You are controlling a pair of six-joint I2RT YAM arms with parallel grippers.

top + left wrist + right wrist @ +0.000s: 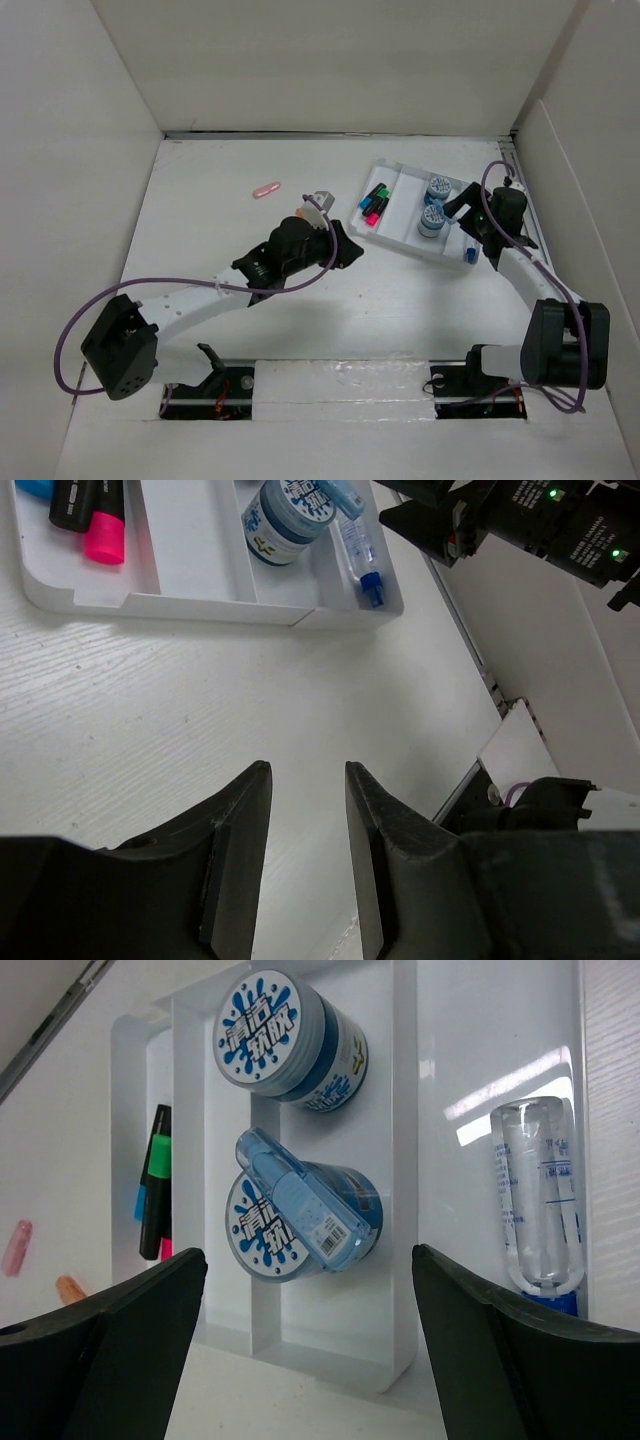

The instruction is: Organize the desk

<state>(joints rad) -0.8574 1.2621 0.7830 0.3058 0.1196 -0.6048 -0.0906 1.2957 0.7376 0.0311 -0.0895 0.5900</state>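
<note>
The desk [400, 300] is a white tabletop walled by white panels. A white compartment tray [395, 175] sits at the back right. It holds coloured markers [373, 203], two round blue-and-white tubs [290, 1035] and a clear bottle with a blue cap [540, 1210]. A blue correction-tape dispenser [300, 1205] lies tilted on the nearer tub. My right gripper [308, 1253] hovers just to the right of that tub, open wide and holding nothing. Over bare desk left of the tray, my left gripper [305, 770] is open a little, nothing between its fingers.
A pink eraser-like piece [266, 189] lies on the desk at the back centre. A small orange piece [300, 212] lies beside the left arm's wrist. The right arm [520, 520] stands close to the tray's right end.
</note>
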